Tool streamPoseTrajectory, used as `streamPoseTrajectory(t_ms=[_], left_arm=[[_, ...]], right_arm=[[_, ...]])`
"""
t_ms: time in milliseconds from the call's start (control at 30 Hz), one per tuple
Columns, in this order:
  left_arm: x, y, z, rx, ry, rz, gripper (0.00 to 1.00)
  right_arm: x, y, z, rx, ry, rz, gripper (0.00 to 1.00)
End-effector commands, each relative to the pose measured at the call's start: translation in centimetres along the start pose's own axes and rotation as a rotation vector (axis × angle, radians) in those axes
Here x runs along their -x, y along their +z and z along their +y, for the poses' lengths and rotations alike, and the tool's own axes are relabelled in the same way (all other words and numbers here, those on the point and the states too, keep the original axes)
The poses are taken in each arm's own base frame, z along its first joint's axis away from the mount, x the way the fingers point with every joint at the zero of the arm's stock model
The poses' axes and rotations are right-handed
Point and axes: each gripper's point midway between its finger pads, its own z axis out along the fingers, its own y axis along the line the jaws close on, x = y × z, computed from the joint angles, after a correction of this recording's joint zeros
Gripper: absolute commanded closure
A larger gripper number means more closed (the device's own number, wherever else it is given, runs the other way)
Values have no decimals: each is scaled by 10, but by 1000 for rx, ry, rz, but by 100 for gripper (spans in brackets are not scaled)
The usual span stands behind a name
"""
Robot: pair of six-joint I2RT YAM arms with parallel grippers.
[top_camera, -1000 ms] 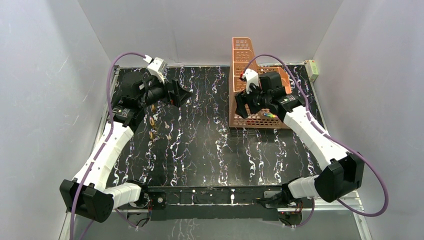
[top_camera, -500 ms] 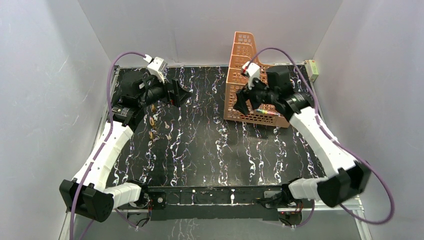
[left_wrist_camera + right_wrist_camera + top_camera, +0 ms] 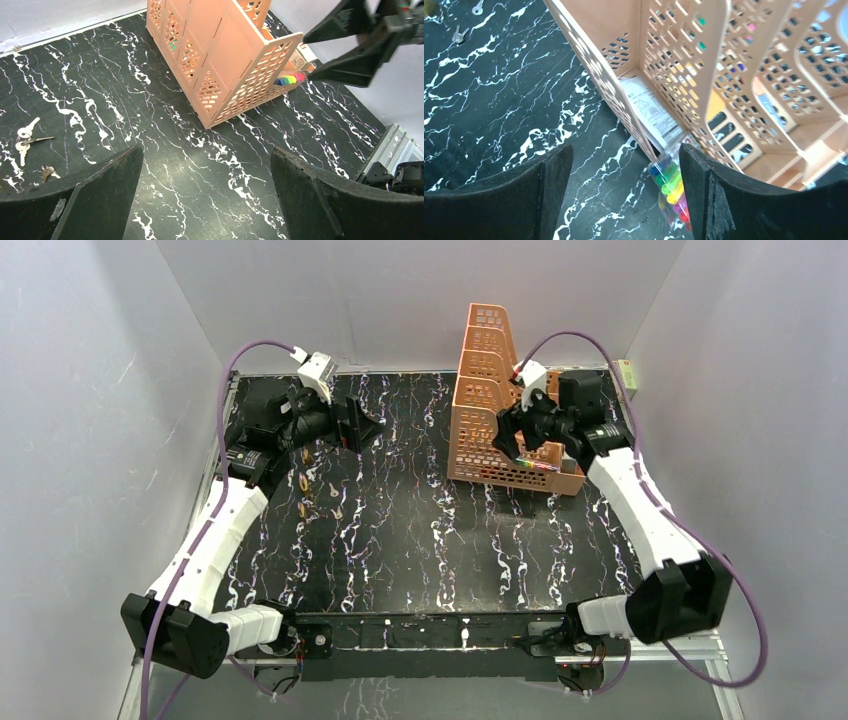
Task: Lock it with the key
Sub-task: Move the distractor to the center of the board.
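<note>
Hanging spread wide, the right end effector (image 3: pixel 624 175) sits over the orange rack (image 3: pixel 594 20); the left end effector (image 3: pixel 207 190), likewise spread, hovers near the keys (image 3: pixel 27 139) on the counter (image 3: pixel 175 165).

Several small metal keys (image 3: pixel 21 133) lie flat and loose, scattered near together at the left.
</note>
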Motion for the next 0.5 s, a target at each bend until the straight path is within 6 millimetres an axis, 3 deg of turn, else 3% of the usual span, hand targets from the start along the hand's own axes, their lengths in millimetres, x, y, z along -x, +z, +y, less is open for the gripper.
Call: streamPoseTrajectory(t_ms=[0, 233, 333, 467], left_arm=[[19, -14, -12, -14, 46, -40, 2], [15, -17, -8, 10, 57, -30, 2], [14, -19, -6, 29, 56, -32, 2], [8, -20, -1, 58, 46, -26, 2]], right_arm=[[42, 20, 3, 114, -55, -117, 18], [52, 59, 28, 219, -28, -122, 38], [58, 81, 54, 264, -38, -118, 41], [72, 121, 91, 307, -56, -115, 53]])
